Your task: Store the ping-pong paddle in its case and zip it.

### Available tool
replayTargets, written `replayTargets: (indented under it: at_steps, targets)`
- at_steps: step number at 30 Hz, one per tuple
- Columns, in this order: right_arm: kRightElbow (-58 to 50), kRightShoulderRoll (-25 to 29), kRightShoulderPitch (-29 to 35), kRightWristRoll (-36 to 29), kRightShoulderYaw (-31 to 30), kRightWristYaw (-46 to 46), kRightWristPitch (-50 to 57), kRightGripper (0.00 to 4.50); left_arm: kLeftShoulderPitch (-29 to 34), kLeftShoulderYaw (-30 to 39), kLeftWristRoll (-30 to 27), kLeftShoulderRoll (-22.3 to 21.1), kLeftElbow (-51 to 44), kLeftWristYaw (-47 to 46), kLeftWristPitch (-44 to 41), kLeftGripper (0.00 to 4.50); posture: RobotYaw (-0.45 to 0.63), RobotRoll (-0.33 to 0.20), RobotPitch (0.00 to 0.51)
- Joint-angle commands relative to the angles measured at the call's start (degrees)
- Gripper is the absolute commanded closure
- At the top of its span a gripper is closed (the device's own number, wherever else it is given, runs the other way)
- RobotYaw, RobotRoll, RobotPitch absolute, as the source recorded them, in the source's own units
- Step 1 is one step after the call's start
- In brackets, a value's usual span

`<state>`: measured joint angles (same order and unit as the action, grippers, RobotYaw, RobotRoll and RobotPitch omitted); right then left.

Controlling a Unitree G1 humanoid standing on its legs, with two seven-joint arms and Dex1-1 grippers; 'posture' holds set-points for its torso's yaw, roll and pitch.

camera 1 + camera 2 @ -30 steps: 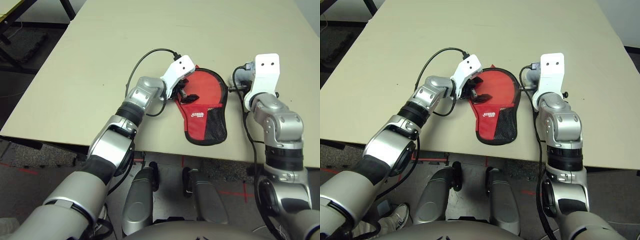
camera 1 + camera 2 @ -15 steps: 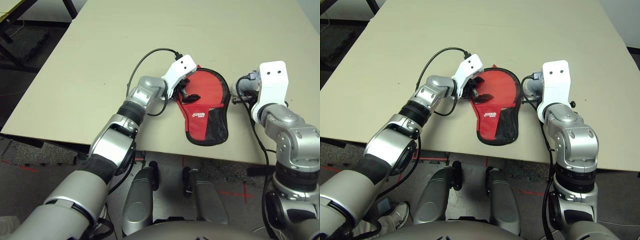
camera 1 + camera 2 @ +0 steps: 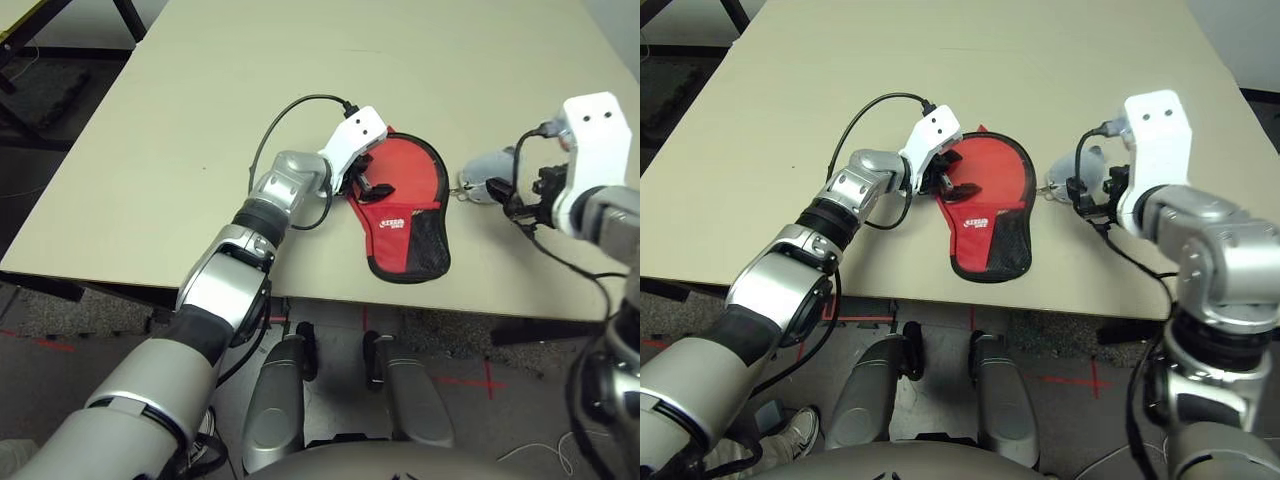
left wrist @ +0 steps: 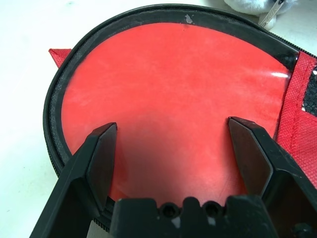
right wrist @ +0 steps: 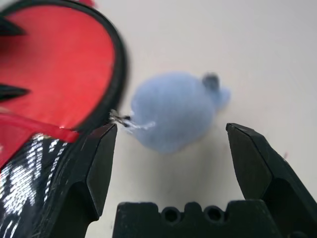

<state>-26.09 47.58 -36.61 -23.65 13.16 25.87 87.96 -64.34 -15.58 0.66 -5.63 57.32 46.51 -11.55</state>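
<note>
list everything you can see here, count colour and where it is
table: one, beige, under everything
case: one, red with black trim and mesh pocket, near the table's front edge, between the arms
ping-pong paddle: one, red face, lying inside the case's black rim
plush toy: one, pale blue-grey, on the table to the right of the case, by its zip pull
cable: one, black, looping from the left wrist
left hand: one, black fingers open, above the paddle face
right hand: one, black fingers open, in front of the plush toy
</note>
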Motion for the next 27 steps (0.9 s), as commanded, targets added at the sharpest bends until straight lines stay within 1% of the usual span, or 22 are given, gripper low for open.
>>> replayTargets:
  at_steps: [1, 3, 5, 8, 10, 13, 16, 19, 23, 25, 27]
  targets:
    - [5.91, 9.96, 0.99, 0.84, -10.87, 12.61, -16.29, 0.03, 4.0, -3.41, 4.74, 1.04, 6.66, 0.77, -2.15, 0.0, -0.16, 0.0, 0.29]
    - [10.44, 13.02, 0.29, 3.93, -16.36, 18.17, -26.99, 0.03, 3.67, -3.36, 4.86, 1.3, 7.02, 0.74, -1.93, 0.0, -0.17, 0.0, 0.285]
    - [15.03, 14.74, -0.91, 7.73, -21.22, 23.02, -36.45, 0.03, 3.36, -3.3, 4.92, 1.51, 7.28, 0.74, -1.79, 0.0, -0.17, 0.0, 0.283]
    - [22.72, 14.89, -3.95, 14.81, -27.75, 28.2, -49.01, 0.03, 3.01, -3.15, 4.98, 1.76, 7.57, 0.76, -1.59, 0.0, -0.16, 0.0, 0.282]
    - [28.19, 13.17, -6.93, 19.03, -31.11, 30.5, -56.1, 0.03, 2.94, -3.07, 5.07, 1.89, 7.67, 0.79, -1.48, 0.0, -0.15, 0.0, 0.283]
    - [35.04, 10.63, -10.5, 24.42, -33.85, 32.02, -64.28, 0.03, 3.03, -2.93, 5.15, 1.88, 7.59, 0.86, -1.44, 0.0, -0.15, 0.0, 0.282]
    - [42.29, 9.08, -13.85, 31.36, -37.06, 32.98, -74.08, 0.03, 3.37, -2.86, 5.23, 1.58, 7.25, 1.03, -1.51, 0.0, -0.14, 0.0, 0.283]
    - [48.15, 7.75, -16.08, 35.56, -38.71, 34.57, -80.55, 0.03, 3.68, -2.8, 5.3, 1.26, 6.98, 1.07, -1.63, 0.0, -0.12, 0.0, 0.282]
    - [54.6, 6.35, -17.9, 39.59, -39.59, 37.33, -84.81, 0.03, 3.98, -2.66, 5.34, 0.98, 6.64, 1.03, -1.83, 0.0, -0.12, 0.0, 0.28]
    - [56.39, 6.41, -18.27, 40.76, -39.49, 39.19, -85.86, 0.03, 4.14, -2.64, 5.33, 0.96, 6.4, 1.0, -1.97, 0.0, -0.11, 0.0, 0.279]
    - [57.07, 7.15, -19.01, 40.62, -38.65, 42.53, -85.11, 0.03, 4.26, -2.62, 5.32, 0.93, 6.21, 0.98, -2.11, 0.0, -0.11, 0.0, 0.279]
